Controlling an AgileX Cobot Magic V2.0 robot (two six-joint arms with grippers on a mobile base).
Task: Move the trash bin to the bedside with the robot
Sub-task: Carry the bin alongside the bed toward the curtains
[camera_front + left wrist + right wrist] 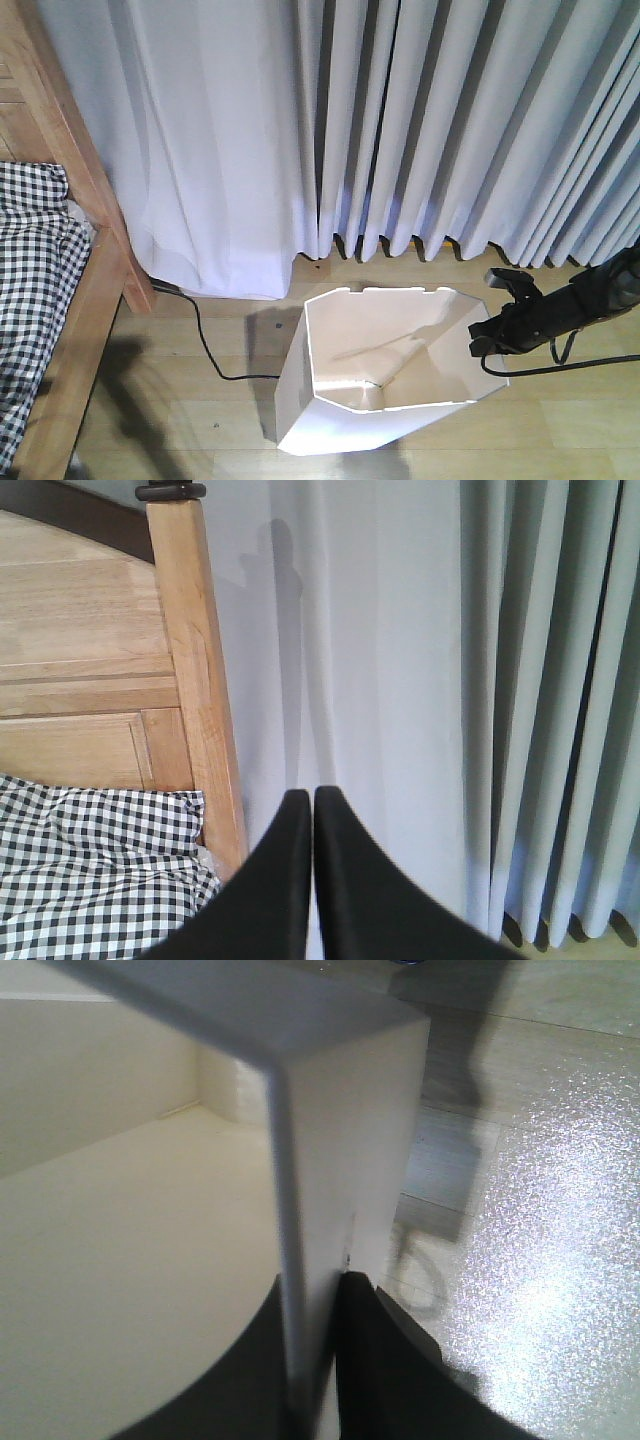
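White plastic trash bin (350, 420) is standing on the pale wood-plank floor (180, 420), near the bed (95, 290) but apart from it. The right end effector (485, 340) is clamping its right-hand rim, the wall caught between the jaws. A black cable (205, 350) is trailing over the floor between bin and bed frame. Checked bedding (30, 260) is lying on the bed, and pleated pale curtains (400, 120) are hanging behind. The left end effector (312, 810) is facing the curtains — closed tight on nothing.

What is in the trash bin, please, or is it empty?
Empty: the trash bin shows only bare white inner walls and floor. The right hand grips its rim.
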